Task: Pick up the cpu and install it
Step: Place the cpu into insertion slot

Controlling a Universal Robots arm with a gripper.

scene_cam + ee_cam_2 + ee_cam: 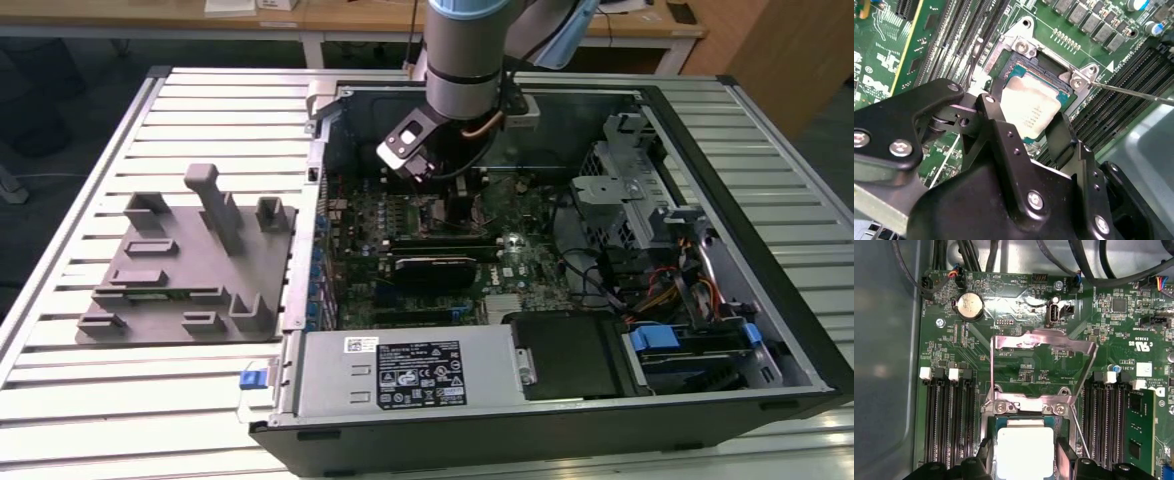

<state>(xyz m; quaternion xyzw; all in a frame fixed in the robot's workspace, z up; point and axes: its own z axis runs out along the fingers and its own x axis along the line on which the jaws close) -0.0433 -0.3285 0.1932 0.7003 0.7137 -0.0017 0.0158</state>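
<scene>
The cpu (1030,106), a flat square with a silver-white lid and thin green rim, sits between my gripper's (1026,122) two black fingers, right over the dark socket (1015,60) on the green motherboard. The first wrist view shows the cpu (1024,450) low in the socket opening, with a finger (1065,460) on each side. The socket's metal load plate (1040,342) stands folded open beyond it, and its thin lever (1134,92) sticks out to one side. In the exterior view my arm (465,60) reaches down into the open computer case (561,250).
Memory slots (949,415) flank the socket on both sides, and one holds a green module (1141,430). A grey holder block (187,260) with upright posts lies on the slatted table at the exterior view's left. The power supply (400,375) and drive cage (641,200) crowd the case.
</scene>
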